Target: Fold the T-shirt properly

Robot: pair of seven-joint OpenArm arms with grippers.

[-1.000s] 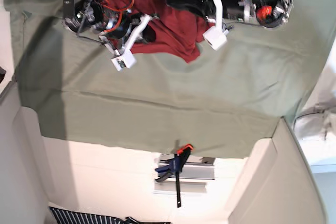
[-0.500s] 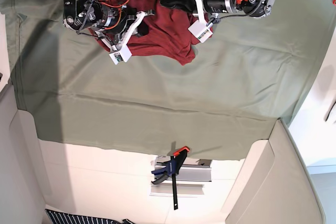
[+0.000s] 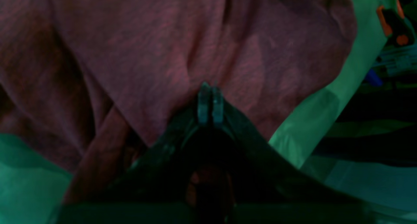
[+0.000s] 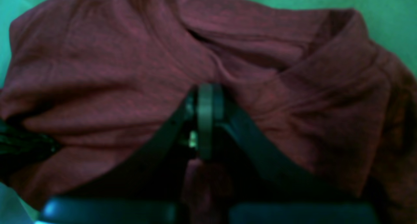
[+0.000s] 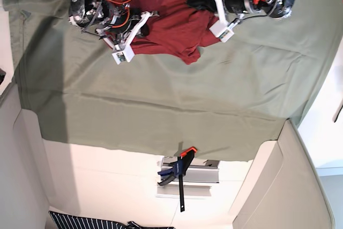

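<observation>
Pinching the crumpled red T-shirt, bunched at the top edge of the green-covered table, the left tool and right tool both clamp cloth; next, seemingly, comes lifting and spreading it flat.

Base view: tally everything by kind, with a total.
red T-shirt: 1
grippers, left gripper and right gripper: 2
green table cloth: 1
bar clamp: 1
striped fabric: 1
total: 6
</observation>
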